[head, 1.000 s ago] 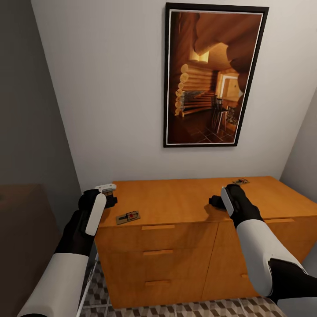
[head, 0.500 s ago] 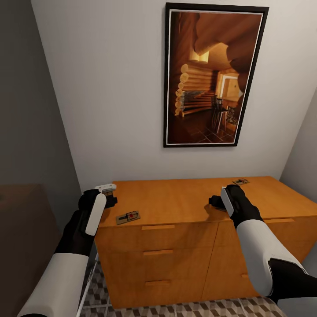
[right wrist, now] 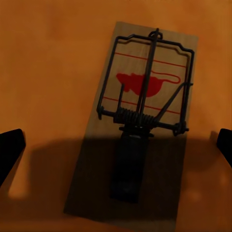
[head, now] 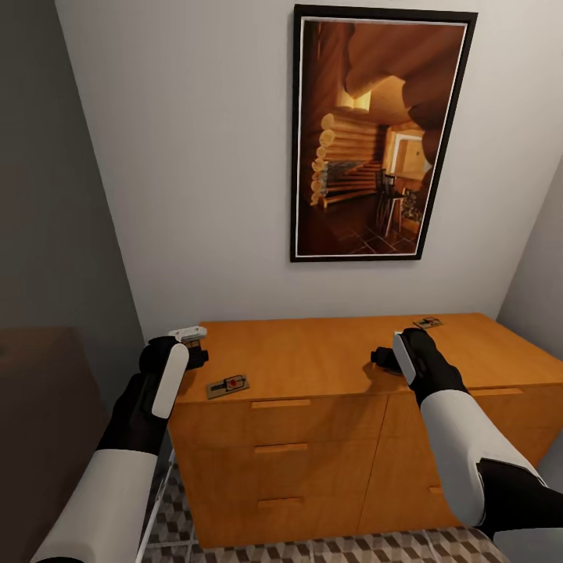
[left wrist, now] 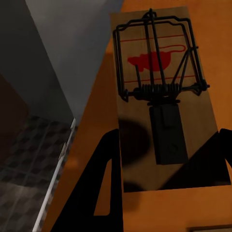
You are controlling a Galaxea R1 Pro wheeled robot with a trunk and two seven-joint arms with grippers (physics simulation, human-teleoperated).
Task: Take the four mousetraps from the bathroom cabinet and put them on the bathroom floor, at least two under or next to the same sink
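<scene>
The left gripper's fingers (left wrist: 104, 188) had closed on a mousetrap (left wrist: 162, 96) at the left edge of the cabinet (head: 313, 356) surface; the right gripper's fingers (right wrist: 10, 150) were spread around a second trap (right wrist: 142, 125). The right gripper held nothing yet. The traps lay flat and thin — closing fingers might skid over the wood, and the left trap could slide off the edge onto the bathroom floor (head: 176, 520).
</scene>
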